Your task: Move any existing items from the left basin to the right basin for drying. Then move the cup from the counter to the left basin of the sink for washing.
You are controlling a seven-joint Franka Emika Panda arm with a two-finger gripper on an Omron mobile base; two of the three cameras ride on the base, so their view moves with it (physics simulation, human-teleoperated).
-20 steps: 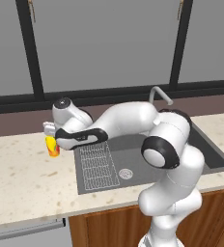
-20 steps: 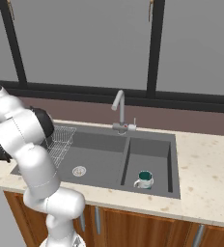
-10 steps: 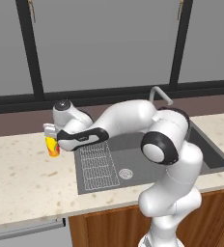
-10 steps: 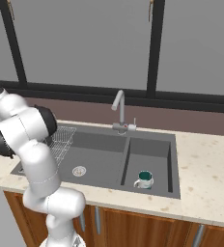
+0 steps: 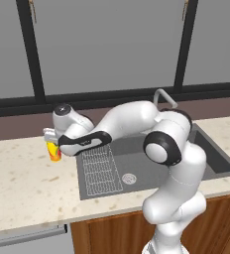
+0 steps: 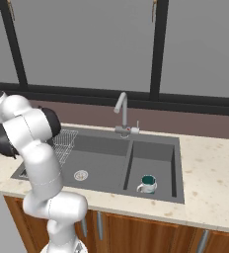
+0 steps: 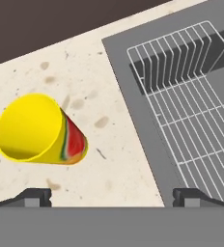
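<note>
Flanking cup (image 7: 39,130): wire rack (image 7: 191,106), sink (image 7: 133,77).

White arm rising from the base, elbow bent high, forearm reaching far to its left and low. The end effector (image 5: 49,135) points downward, its jaws spread wide and holding nothing; both dark fingertips (image 7: 34,197) appear well apart at the lower edge of the hand view.
</note>
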